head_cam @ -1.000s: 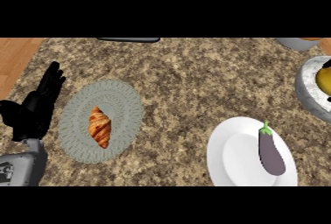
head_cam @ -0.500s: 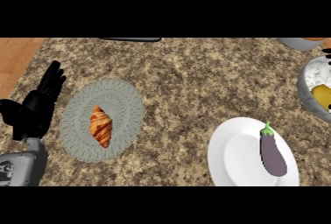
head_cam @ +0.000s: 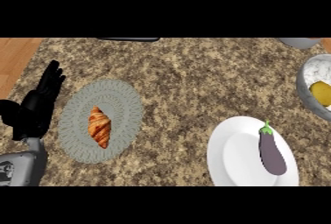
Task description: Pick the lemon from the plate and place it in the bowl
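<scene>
Light falls evenly over my counter [head_cam: 194, 87], bright enough that the speckled stone reads clearly from the upper left to the lower right. Nothing glares, not even the white plate [head_cam: 233, 153] at the lower right. Shadows are faint: a soft darkening under my left hand [head_cam: 35, 109]. The eggplant [head_cam: 271, 148] looks slightly soft-edged. Round dishes appear stretched taller than wide.

Kitchen setting, speckled granite counter [head_cam: 194, 83] with wooden floor at left edge, food laid out: croissant [head_cam: 100, 126] on grey woven mat [head_cam: 123, 98], eggplant [head_cam: 271, 148] on white plate [head_cam: 229, 151], lemon [head_cam: 321, 92] in speckled bowl [head_cam: 311, 72]
</scene>
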Tool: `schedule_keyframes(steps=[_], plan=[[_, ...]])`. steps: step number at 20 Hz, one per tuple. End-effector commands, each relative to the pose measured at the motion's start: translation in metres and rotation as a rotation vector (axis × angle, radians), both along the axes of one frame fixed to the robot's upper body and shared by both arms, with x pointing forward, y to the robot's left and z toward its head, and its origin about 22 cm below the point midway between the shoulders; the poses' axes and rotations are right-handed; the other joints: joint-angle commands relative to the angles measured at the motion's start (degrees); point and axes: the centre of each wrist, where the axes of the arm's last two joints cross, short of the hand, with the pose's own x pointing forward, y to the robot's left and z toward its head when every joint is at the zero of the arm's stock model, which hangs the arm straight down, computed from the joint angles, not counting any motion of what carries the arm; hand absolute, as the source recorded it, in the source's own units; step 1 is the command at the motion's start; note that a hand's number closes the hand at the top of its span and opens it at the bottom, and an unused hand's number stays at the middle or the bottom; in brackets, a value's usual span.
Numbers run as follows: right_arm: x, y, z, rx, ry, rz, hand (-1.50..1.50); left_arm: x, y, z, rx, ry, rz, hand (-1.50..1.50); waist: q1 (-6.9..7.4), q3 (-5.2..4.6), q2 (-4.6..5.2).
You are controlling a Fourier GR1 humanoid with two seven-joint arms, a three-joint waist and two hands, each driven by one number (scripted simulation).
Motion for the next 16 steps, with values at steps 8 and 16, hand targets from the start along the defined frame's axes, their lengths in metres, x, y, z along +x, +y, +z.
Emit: schedule_keyframes(steps=[8, 16], plan=[[-0.046, -0.047, 0.024, 0.194, 0.037, 0.099, -1.5, -0.003, 0.005, -0.003, -0.012, 0.006, 0.026, 0.0, -0.95, 0.51, 0.38], [-0.043, -0.046, 0.033, 0.29, 0.001, 0.142, -1.5, -0.006, 0.004, -0.008, -0.023, 0.01, 0.015, 0.0, -0.88, 0.68, 0.28]])
